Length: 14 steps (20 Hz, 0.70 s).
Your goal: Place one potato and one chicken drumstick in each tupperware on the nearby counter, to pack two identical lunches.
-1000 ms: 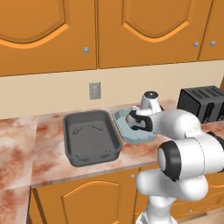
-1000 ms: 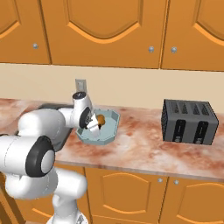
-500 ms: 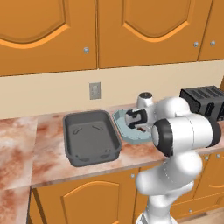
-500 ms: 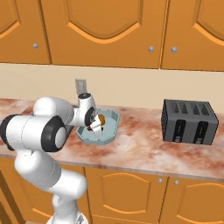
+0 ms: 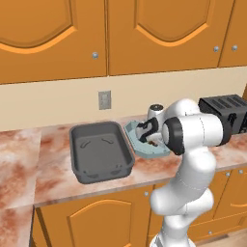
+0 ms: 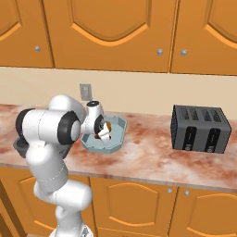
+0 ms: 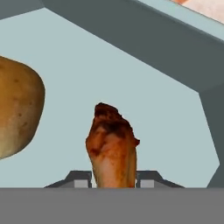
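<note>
Drumstick [image 7: 112, 146] sits between the tool's [image 7: 113, 180] jaws, which clamp its lower part, inside the teal tupperware [image 7: 131, 74] beside a golden potato [image 7: 17, 113]. It looks light, stiff, perhaps greasy; the fat middle seems the safest hold. The dark grey tray [image 5: 100, 150] waits alongside, nearer the tabletop's [image 5: 58, 169] left end.

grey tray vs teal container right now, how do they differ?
Colour and shape: the dark grey tray is rectangular; the teal container is pale blue with cut corners.
Size: the tray looks larger and deeper than the container.
Contents: the tray shows bare floor; the container holds a potato and a chicken drumstick, with the gripper around the drumstick.
Shared: both sit side by side on the counter.
</note>
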### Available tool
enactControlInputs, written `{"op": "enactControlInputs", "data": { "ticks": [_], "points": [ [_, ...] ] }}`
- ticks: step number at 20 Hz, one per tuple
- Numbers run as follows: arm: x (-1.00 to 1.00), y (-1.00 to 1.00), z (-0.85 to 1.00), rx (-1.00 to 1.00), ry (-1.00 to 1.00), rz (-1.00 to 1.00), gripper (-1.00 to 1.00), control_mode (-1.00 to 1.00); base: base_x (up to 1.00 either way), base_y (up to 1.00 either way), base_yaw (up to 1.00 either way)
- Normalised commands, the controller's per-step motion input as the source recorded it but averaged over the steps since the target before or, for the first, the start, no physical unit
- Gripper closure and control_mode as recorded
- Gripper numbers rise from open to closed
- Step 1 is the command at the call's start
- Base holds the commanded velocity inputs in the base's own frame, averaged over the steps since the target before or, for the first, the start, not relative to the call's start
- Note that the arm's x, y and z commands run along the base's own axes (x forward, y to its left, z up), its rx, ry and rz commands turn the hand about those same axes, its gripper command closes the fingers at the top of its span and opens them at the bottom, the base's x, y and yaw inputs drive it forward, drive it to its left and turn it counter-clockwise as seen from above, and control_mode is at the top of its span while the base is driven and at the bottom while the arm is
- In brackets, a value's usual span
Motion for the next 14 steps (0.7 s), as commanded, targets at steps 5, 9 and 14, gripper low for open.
{"op": "enactControlInputs", "data": {
  "ticks": [5,9,14],
  "points": [
    [0.33,0.00,-0.11,0.00,0.00,0.00,-1.00,-1.00,0.00,0.00,0.00],
    [0.05,-0.02,0.26,0.00,0.07,0.00,-1.00,-1.00,0.00,0.00,0.00],
    [-0.34,-0.03,0.61,0.00,0.08,0.00,-1.00,-1.00,0.00,0.00,0.00]
  ]
}}
